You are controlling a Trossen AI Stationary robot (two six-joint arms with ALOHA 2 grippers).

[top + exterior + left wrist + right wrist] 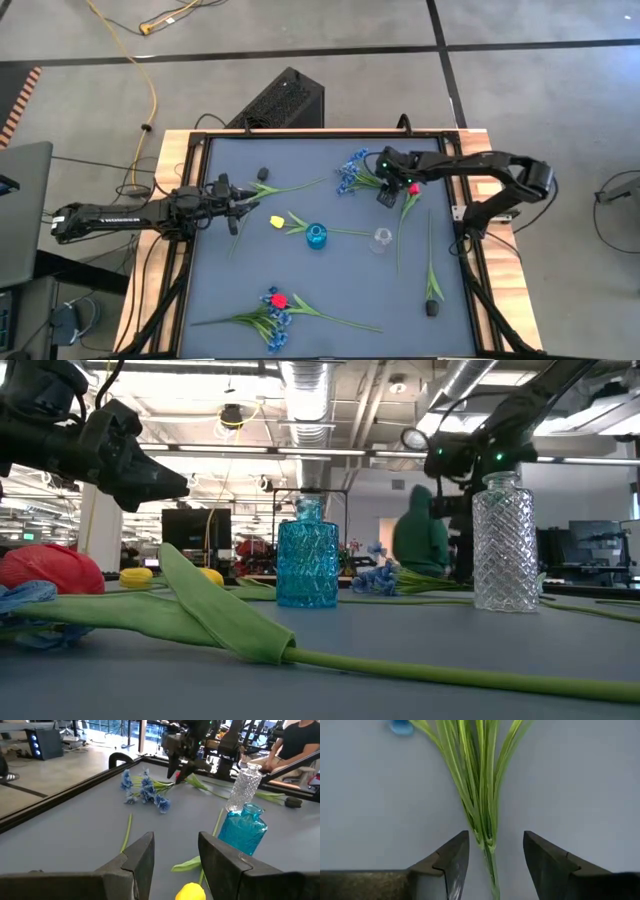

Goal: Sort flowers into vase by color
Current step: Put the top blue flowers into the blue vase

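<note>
While our right end effector [492, 857] hangs over the desk's [230, 290] far right area, its jaws stand wide with the stem of the blue spray [352, 172] between them, nothing gripped. Beside it lies a red tulip [412, 189]. A yellow tulip [277, 221] rests near the blue vase [317, 236] at mid-desk, the clear vase [381, 239] just to its right, and another red tulip and blue spray [275, 305] lie by the near edge. Our left end effector [175, 857] waits open near the left edge, above the yellow tulip. We judge the thin stem may slip sideways on closing, or the neighbouring red tulip may get pinched too, since both lie close together.
</note>
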